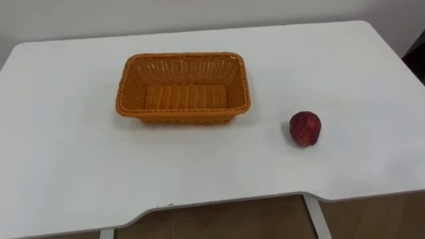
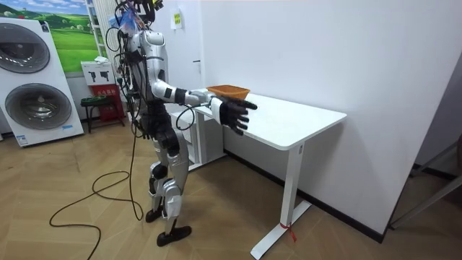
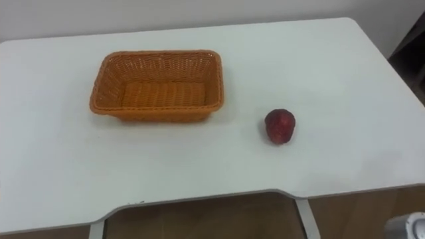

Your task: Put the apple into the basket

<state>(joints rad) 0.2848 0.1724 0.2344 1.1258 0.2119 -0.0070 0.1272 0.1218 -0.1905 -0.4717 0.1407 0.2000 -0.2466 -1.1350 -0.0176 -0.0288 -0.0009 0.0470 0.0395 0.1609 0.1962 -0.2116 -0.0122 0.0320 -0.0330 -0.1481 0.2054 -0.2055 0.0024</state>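
A dark red apple lies on the white table, right of centre and near the front edge. To its left and a little farther back stands an orange wicker basket with nothing in it. In the room view I stand at the table's long front side, with my right arm stretched forward. My right hand is open, its fingers spread, at about table height by the near edge. It holds nothing. The basket shows just behind it.
The table stands against a white wall. Its front edge has a curved cut-out above the wooden floor. Two washing machines and a small stool stand behind me at the room view's left.
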